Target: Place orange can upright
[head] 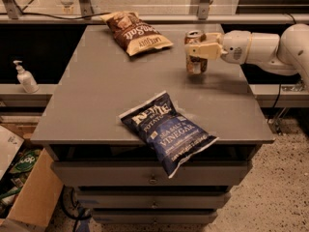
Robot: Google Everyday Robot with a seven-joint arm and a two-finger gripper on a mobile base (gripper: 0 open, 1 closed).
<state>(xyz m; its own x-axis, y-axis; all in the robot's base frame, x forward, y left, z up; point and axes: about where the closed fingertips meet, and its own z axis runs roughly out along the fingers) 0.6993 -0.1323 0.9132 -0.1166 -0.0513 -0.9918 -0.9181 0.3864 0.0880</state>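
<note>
1. A grey table (pixel 96 95) filled the middle of the frame, with drawers (pixel 152 175) below its front edge and a dark shelf and rail running along the top behind it.
2. My gripper (pixel 194 50) sat over the upper right part of the tabletop, its jaws drawn in narrow and clamped on the orange can (pixel 196 65), the pale fingers crossing its upper half.
3. The orange can stood upright in my grasp, silver top facing up. Its base was down at the table surface, though I could not tell whether it rested there.
4. My white arm (pixel 260 47) ran from the gripper to the right edge of the frame.
5. A brown chip bag (pixel 137 33) lay flat at the upper centre, near the table's far edge, left of the can and apart from it.
6. A blue chip bag (pixel 166 132) lay at the lower centre, its lower corner hanging past the front edge over the top drawer.
7. A pump bottle (pixel 25 77) stood on a ledge at the left, a cardboard box (pixel 34 197) sat at the lower left, and speckled floor (pixel 275 197) showed at the lower right.
</note>
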